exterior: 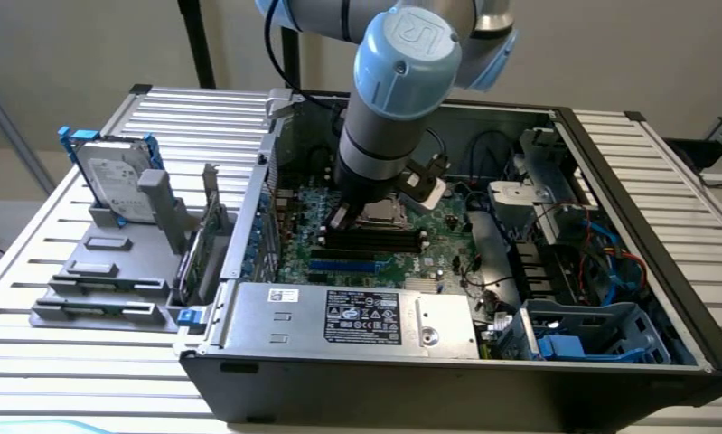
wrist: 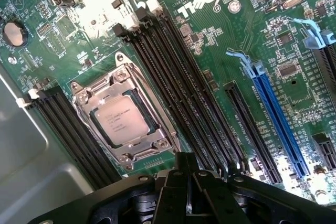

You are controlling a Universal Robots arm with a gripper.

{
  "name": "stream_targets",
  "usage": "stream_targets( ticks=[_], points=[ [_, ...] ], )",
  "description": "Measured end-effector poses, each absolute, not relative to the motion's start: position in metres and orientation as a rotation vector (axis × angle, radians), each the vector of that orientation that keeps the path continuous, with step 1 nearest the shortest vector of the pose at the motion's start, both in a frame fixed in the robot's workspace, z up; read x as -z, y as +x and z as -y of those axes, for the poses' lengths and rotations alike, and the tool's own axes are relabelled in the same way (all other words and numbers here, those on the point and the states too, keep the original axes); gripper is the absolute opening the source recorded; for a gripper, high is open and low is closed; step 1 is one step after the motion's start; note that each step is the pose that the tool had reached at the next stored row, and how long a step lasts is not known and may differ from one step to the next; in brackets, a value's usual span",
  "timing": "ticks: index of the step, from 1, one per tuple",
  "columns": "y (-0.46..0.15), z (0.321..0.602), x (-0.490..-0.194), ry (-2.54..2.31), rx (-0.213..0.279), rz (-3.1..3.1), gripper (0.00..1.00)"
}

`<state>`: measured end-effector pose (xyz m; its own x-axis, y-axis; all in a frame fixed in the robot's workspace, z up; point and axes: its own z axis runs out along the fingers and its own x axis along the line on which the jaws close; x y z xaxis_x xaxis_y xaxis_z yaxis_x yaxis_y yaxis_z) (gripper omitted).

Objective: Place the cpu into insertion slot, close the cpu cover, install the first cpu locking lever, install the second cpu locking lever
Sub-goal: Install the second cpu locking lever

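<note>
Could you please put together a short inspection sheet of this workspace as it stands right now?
Surface: slatted metal table carrying an open computer case.
Job's things: cpu seated in the insertion slot; cpu cover lies closed around it.
Clutter: hard drive upright in a grey rack.
Grippers: gripper shut, empty, above the memory slots.
Cables: blue cables inside the case.
Surroundings: plain wall.

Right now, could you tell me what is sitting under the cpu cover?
The cpu lies in the insertion slot, showing through the square opening of the cpu cover, which is down over it. The chip's edges and the socket contacts beneath are covered.
</note>
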<state>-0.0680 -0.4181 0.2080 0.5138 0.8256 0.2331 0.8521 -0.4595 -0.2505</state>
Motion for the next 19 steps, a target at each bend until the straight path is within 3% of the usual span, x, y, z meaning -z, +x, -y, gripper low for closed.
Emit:
stream_targets(
  ticks=[19],
  points=[
    [-0.0692, 0.4117, -0.1991, -2.426, 0.112, 1.397, 0.11]
  ],
)
